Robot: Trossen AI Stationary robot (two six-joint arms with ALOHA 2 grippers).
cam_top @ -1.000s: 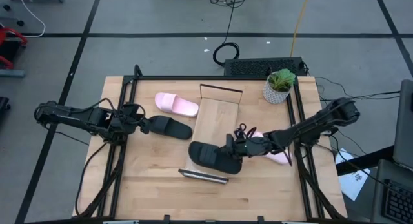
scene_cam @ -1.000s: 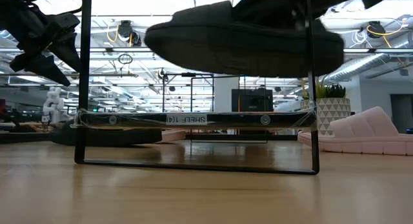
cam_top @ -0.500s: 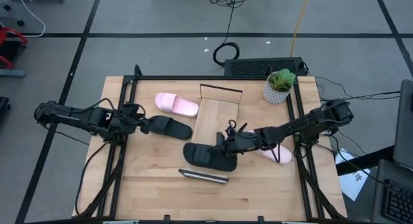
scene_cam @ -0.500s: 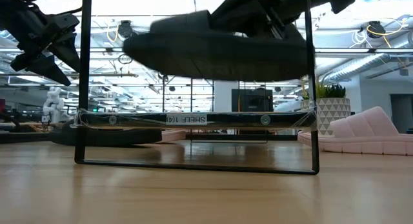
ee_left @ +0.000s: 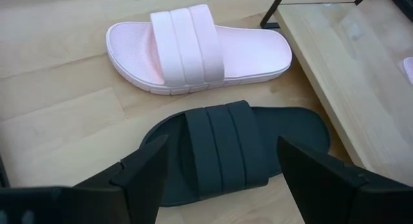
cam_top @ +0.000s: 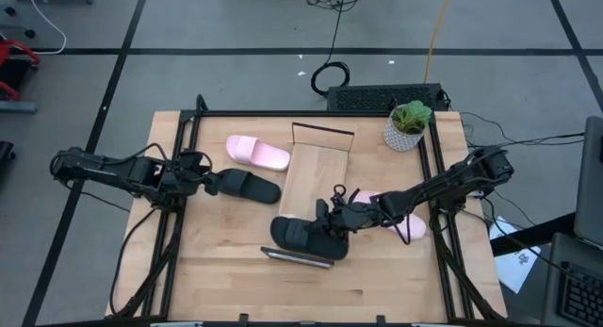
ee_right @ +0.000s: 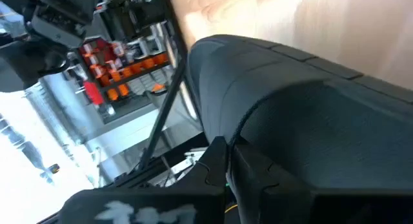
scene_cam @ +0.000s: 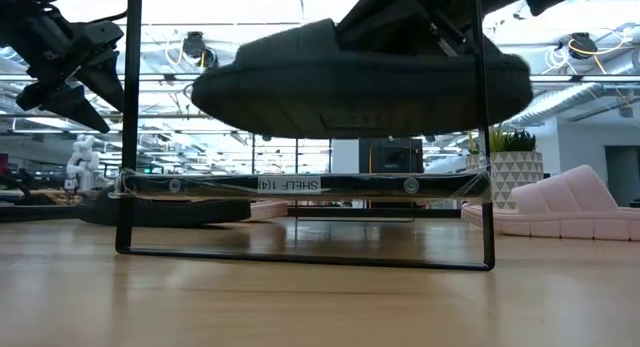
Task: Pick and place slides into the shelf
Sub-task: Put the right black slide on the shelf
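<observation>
1. We see the right arm stretched low across the table (cam_top: 226, 270) from its right edge, its right claw (cam_top: 332, 220) clamped on a black slide (cam_top: 303, 237) and holding it in the air over the near end of the shelf (cam_top: 316, 171).
2. In the low view that slide (scene_cam: 350, 82) hangs level, above the shelf's wire frame (scene_cam: 128, 137).
3. The left arm reaches in from the left edge; its left claw (cam_top: 209, 184) is spread wide at the end of a second black slide (cam_top: 247, 187), which lies flat on the table.
4. One pink slide (cam_top: 256, 152) lies just beyond it; another pink slide (cam_top: 405, 228) is partly hidden under the right arm.
5. A potted plant (cam_top: 408, 124) stands at the far right corner.
</observation>
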